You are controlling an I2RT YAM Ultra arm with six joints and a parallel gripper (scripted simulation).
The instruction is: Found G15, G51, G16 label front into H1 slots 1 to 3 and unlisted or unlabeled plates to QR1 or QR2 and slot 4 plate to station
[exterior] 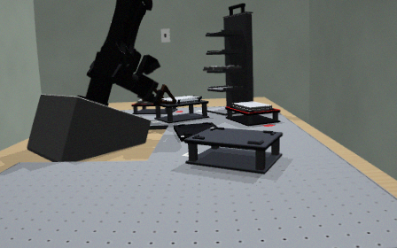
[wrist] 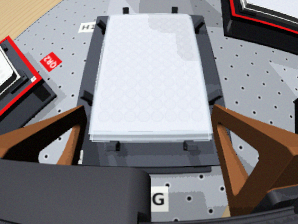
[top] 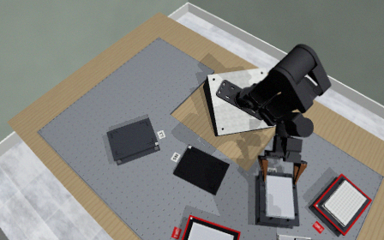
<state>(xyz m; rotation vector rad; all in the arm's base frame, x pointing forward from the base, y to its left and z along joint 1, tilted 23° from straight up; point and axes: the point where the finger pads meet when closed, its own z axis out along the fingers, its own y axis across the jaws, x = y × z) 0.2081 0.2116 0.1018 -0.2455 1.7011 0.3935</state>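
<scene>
Wrist view: jaws are standing fully open, gripping nothing, straddling the white plate lying between them on its nest; hotel placement is pending.
</scene>
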